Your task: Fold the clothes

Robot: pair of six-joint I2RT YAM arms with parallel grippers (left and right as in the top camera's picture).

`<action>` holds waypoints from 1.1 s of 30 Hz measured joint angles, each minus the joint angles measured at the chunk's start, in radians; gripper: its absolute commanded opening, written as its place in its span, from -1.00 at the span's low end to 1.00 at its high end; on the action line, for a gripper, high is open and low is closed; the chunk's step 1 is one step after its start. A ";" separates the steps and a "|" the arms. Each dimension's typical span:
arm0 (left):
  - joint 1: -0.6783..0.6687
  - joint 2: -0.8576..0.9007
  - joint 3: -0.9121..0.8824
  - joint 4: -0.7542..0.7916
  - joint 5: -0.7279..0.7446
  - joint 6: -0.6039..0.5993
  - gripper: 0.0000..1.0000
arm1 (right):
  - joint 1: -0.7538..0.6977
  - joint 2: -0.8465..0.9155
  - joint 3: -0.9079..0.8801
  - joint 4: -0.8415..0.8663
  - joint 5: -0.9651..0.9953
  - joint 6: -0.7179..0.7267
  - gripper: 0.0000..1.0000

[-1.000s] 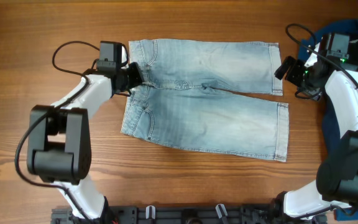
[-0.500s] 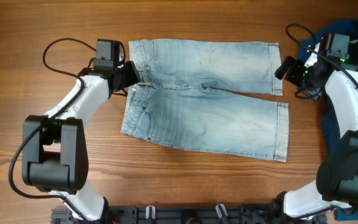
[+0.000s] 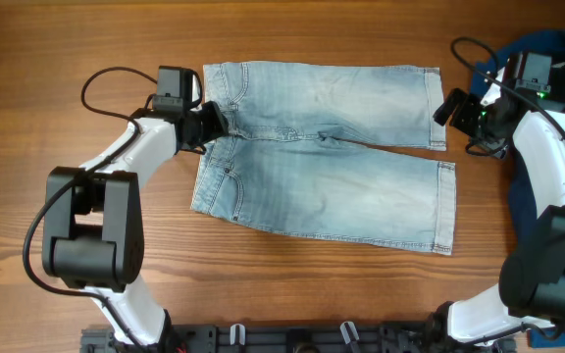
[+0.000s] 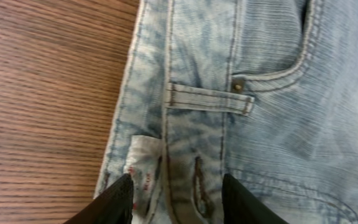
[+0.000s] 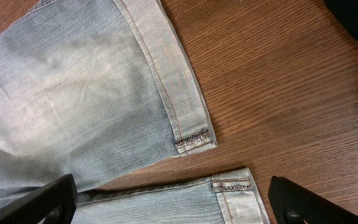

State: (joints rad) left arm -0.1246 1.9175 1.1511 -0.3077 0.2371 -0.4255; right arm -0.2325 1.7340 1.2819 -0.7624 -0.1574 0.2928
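On the wooden table (image 3: 292,294) the jeans (image 3: 332,167) lay spread flat, waistband toward the left arm, both legs running toward the right arm and slightly splayed, a narrow strip of table showing between the cuffs. No fold was visible anywhere: legs not stacked, cuffs not brought to waist. Judged: task at the very start, with every fold left to do.

A dark blue garment (image 3: 547,49) sat at the far right edge, behind the right arm, apart from the jeans.

Left gripper (image 3: 212,122) was at the waistband, about mid-width of the garment. Its wrist view showed the two fingertips (image 4: 114,202) partly spread, straddling the waistband edge near a white label (image 4: 143,168) and a belt loop (image 4: 209,98). Cloth lay between the jaws, but whether it was pinched could not be told; the jaws looked parted rather than clamped.

Right gripper (image 3: 451,106) hovered just beside the upper cuff (image 5: 185,140), jaws wide apart, nothing in them. Both cuffs appeared between its fingers in the wrist view, untouched.
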 measured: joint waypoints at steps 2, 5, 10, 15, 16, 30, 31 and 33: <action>0.000 0.000 0.000 0.000 0.002 0.000 -0.07 | 0.000 0.000 0.000 0.000 0.000 0.000 1.00; 0.000 0.000 0.000 0.002 0.005 0.000 -0.07 | 0.000 0.000 0.000 0.000 0.000 0.000 0.99; 0.000 0.017 0.000 0.016 0.008 0.000 -0.07 | 0.000 0.000 0.000 0.000 0.000 0.000 0.99; -0.001 0.037 0.000 0.027 0.024 -0.003 -0.26 | 0.000 0.000 0.000 0.000 0.000 0.000 1.00; -0.001 0.037 0.000 0.028 0.027 -0.001 -0.28 | 0.000 0.000 0.000 0.000 0.000 0.000 0.99; -0.001 0.033 0.000 0.031 0.087 -0.002 -0.56 | 0.000 0.000 0.000 0.000 0.000 0.000 0.99; -0.001 0.033 0.000 0.029 0.087 -0.003 -0.64 | 0.000 0.000 0.000 0.000 0.000 0.000 0.99; -0.001 0.033 0.000 0.027 0.087 -0.003 -0.80 | 0.000 0.000 0.000 0.000 0.000 0.000 0.99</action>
State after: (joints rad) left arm -0.1253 1.9503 1.1515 -0.2802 0.3244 -0.4290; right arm -0.2325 1.7340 1.2819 -0.7628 -0.1577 0.2928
